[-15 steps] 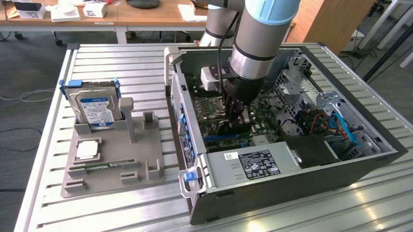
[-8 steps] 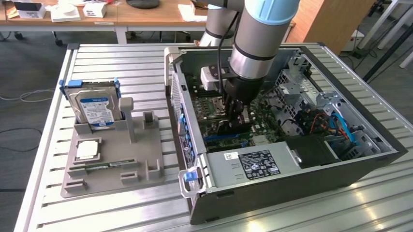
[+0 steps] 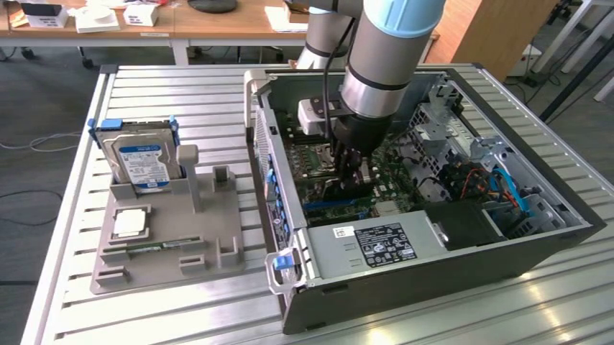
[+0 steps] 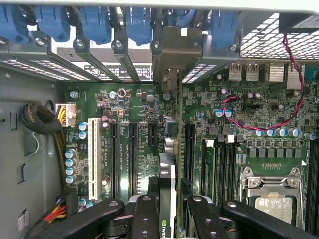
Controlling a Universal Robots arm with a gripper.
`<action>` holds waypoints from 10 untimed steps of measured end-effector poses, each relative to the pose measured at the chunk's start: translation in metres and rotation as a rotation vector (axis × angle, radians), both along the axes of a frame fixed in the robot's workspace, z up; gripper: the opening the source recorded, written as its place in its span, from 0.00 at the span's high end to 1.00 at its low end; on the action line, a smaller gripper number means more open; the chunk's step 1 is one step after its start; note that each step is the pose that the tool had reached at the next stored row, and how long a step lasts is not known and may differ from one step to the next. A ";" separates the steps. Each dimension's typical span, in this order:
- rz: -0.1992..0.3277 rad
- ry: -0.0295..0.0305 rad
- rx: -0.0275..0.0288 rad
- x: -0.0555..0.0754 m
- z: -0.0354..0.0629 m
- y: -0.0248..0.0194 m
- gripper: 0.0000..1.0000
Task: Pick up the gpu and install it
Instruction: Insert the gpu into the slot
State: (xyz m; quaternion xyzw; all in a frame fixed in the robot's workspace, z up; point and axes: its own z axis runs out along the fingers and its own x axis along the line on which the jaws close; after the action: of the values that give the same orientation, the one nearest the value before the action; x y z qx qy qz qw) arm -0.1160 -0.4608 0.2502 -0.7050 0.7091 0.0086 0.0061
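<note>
The gpu (image 4: 168,172) stands edge-on over the green motherboard (image 4: 139,144), between two black expansion slots. Its metal bracket (image 4: 172,55) reaches the case's rear slot openings. My gripper (image 4: 172,215) is shut on the card's near end, a black finger (image 4: 144,214) on either side. In the exterior view my gripper (image 3: 347,169) is deep inside the open computer case (image 3: 537,251), pointing straight down at the board, with the dark gpu (image 3: 333,189) under it.
A grey holder (image 3: 163,241) beside the case carries a hard drive (image 3: 142,159) and a slim green memory stick (image 3: 144,248). Inside the case are the power supply (image 3: 384,244), blue slot latches (image 4: 94,22), a red-black cable (image 4: 279,119) and the CPU socket (image 4: 271,199).
</note>
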 end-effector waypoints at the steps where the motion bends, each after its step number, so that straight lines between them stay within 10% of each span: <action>1: 0.000 -0.0001 0.0000 0.000 0.0000 0.0000 0.73; 10: 0.000 -0.0002 0.0001 -0.001 -0.0014 0.0000 0.73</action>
State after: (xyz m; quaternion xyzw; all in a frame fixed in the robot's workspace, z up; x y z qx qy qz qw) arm -0.1168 -0.4608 0.2488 -0.7050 0.7091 0.0085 0.0063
